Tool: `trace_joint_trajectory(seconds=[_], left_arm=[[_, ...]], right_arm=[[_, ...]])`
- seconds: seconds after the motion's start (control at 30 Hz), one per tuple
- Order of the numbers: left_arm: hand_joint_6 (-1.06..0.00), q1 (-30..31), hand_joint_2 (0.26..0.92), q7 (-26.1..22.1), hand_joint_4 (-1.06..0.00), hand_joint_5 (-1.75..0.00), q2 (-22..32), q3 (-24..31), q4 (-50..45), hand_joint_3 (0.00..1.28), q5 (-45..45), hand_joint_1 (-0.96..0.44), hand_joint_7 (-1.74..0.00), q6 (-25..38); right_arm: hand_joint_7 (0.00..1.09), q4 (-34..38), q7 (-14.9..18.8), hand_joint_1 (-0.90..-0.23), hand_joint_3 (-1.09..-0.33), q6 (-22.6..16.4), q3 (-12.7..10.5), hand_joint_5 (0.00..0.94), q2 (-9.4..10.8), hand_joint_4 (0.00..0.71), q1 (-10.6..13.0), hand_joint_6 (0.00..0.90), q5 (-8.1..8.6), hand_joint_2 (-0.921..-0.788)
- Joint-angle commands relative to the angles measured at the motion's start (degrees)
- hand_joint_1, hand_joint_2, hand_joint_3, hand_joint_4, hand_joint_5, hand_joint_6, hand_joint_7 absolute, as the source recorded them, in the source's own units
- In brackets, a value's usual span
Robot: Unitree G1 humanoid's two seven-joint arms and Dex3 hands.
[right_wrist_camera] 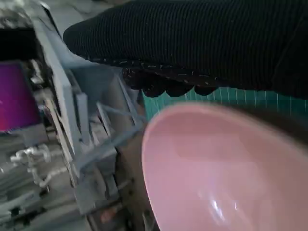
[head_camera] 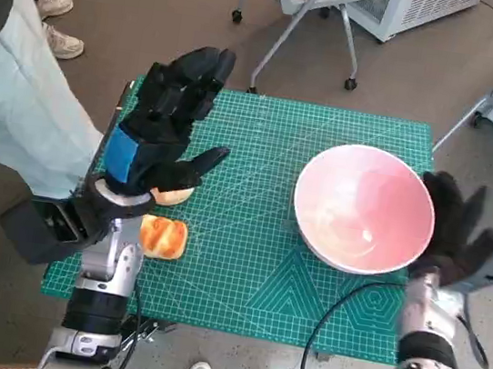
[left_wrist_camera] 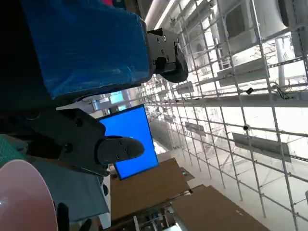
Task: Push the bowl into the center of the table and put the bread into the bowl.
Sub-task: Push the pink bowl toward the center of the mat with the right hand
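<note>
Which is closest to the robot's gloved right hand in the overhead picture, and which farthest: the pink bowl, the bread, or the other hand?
From the right hand:
1. Pink bowl, right beside it, on the mat's right side.
2. Left hand, raised over the mat's left side.
3. Bread, at the mat's left edge, slightly farther.

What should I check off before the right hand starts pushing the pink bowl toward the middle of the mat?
1. Right hand against the bowl: ok, it sits at the bowl's outer side; actual contact cannot tell.
2. Bowl on the green mat: ok, though it lies toward the mat's right edge, not yet centred.
3. Path to the centre free: ok, the mat between bowl and middle shows nothing in the way.
4. Left hand out of the path: ok, raised with fingers spread, holding nothing, over the mat's left part.
5. Bread still reachable: ok, it lies near the left edge; a second piece is partly hidden under the left hand.
6. Bowl empty: ok.
</note>
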Motion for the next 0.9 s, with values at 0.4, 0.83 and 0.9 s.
trace_joint_trajectory(seconds=[0.4,0.83,0.9], left_arm=[[0.00,3.5,0.882,1.5,-0.16,-0.04,1.5,0.8,-4.1,0.39,-0.3,-0.19,-0.65,1.0],[0.00,6.0,0.894,3.8,-0.16,-0.04,1.6,0.8,-7.9,0.37,0.2,-0.20,-0.67,2.3],[0.00,6.4,0.895,4.0,-0.16,-0.04,1.8,0.9,-8.2,0.37,0.2,-0.20,-0.67,2.3]], right_arm=[[0.19,1.5,1.7,-0.640,-0.874,2.5,1.6,0.005,4.2,0.138,-3.1,0.210,-2.00,-0.921],[0.17,1.9,2.6,-0.613,-0.870,4.9,0.8,0.007,7.3,0.153,-5.6,0.221,-1.56,-0.921],[0.17,2.0,2.7,-0.607,-0.870,5.0,0.7,0.006,8.0,0.153,-5.9,0.220,-1.56,-0.921]])
